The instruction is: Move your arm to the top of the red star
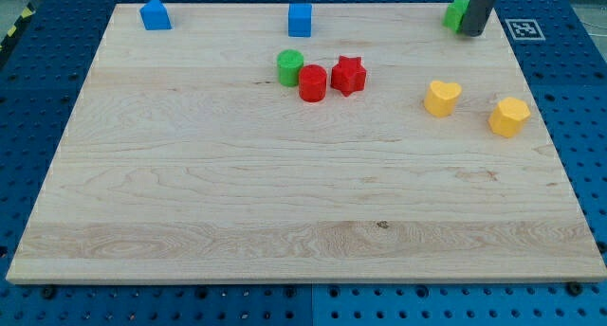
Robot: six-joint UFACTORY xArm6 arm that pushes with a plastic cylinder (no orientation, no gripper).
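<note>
Currently standing at the board's (190,222) top right corner: the rod, its tip (471,33) touching or just beside a green block (456,12). No fingers are fitted, so nothing is being grasped or released. Red star (348,75): lying near the view's top centre, touching a red cylinder (312,82), with a green cylinder (289,66) just beyond. The star is sitting well to the view's left of the tip and slightly lower; judging by that, the tip is needing a leftward sweep ending just above the star.
</note>
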